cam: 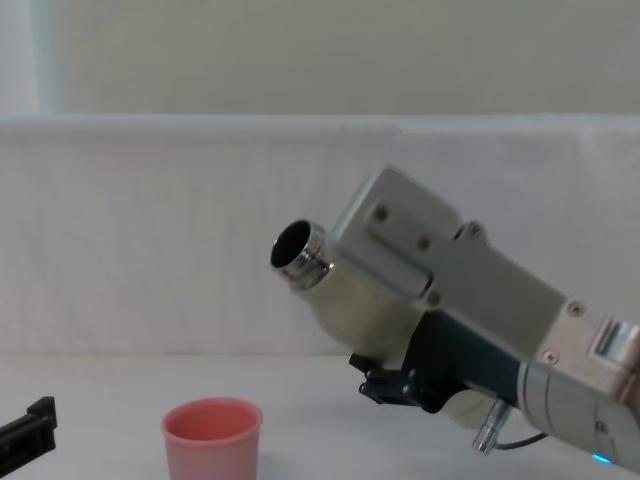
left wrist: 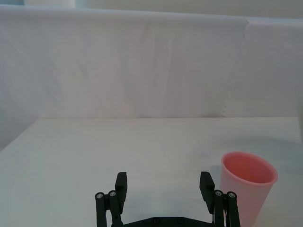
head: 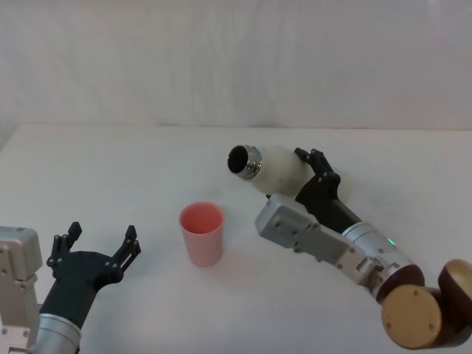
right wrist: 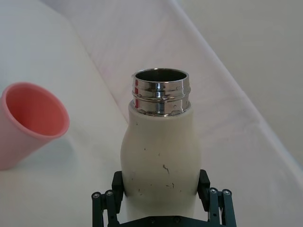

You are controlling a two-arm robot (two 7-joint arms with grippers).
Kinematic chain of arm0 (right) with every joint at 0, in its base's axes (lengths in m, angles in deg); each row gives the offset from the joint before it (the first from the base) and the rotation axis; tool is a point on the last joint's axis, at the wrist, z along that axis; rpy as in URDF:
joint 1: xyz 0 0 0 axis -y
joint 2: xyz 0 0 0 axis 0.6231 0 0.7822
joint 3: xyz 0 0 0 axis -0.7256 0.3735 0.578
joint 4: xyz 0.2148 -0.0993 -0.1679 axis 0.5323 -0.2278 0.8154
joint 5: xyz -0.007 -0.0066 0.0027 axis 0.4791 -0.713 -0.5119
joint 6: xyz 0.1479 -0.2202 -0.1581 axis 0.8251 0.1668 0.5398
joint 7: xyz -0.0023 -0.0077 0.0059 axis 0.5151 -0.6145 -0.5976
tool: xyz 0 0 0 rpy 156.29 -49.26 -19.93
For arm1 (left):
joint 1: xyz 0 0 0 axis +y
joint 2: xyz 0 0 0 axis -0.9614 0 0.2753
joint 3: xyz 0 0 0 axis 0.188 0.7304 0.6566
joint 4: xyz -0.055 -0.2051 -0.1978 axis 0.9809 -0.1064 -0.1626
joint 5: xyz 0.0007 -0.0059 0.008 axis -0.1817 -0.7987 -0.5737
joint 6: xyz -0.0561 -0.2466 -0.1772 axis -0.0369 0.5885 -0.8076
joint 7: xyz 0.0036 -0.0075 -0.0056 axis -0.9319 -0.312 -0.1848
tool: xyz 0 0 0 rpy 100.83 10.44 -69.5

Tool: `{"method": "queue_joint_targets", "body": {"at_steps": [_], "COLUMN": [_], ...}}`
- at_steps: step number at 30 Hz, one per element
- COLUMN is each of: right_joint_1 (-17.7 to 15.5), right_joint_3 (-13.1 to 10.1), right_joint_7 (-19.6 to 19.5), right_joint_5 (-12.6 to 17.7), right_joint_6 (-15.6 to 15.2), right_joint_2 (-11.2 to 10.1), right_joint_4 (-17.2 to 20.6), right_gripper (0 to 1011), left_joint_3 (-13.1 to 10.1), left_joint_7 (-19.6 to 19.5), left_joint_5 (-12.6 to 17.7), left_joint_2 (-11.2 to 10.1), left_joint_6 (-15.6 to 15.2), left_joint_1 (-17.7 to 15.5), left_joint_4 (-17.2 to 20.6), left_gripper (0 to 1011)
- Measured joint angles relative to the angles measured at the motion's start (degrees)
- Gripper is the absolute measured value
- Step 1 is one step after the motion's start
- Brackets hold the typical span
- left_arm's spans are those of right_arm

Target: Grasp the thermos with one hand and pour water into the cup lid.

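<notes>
- I see a plain white table [head: 110, 169] with a pale draped cloth backdrop [head: 236, 59] standing along its far edge; the chest view shows a flat cream wall [cam: 330, 55] above that cloth.
- My right gripper [head: 313, 177] is clamped around the body of the thermos [head: 276, 168], holding it off the table on the right side, tipped over with its open steel neck pointing left and slightly toward me.
- The cup lid [head: 201, 233] stands upright on the table, mouth up, to the left of the thermos and nearer to me (the two are apart, not touching).
- My left gripper [head: 94, 254] sits low at the near left, fingers spread wide with nothing between them, a little left of the cup lid.
- The right wrist view looks straight along the thermos [right wrist: 161, 161]: scuff marks on the cream body and the threaded neck show plainly, with a black finger [right wrist: 215, 203] on each flank.
- The chest view gives the tilt from the side: the neck is raised above the cup lid [cam: 212, 437] and sits to its right, not over it.
- The left wrist view shows the cup lid [left wrist: 246, 187] just beside one open finger [left wrist: 207, 185].
</notes>
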Motion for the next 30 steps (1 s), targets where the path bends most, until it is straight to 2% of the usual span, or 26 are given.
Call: {"method": "queue_joint_targets", "body": {"at_steps": [8,21,30], "right_joint_1": [1.0,1.4,1.8], "right_joint_3": [1.7,2.9,3.7], "right_joint_7": [-1.1,-1.4,-1.3], "right_joint_5": [-6.3,-13.2,-16.1], "right_joint_6": [-0.3,-0.7,-0.8], "right_joint_2": [0.5,0.7,0.5], "right_joint_4": [-1.5,-2.8,-3.3], "right_gripper": [955,955,955], "left_joint_3": [0.0,0.0,0.0], "left_joint_7": [0.0,0.0,0.0], "left_joint_5": [0.0,0.0,0.0], "left_joint_2": [0.0,0.0,0.0], "left_joint_6": [0.0,0.0,0.0], "left_joint_1": [0.0,0.0,0.0], "left_joint_4": [0.0,0.0,0.0], "left_gripper": [1001,1001,1001]}}
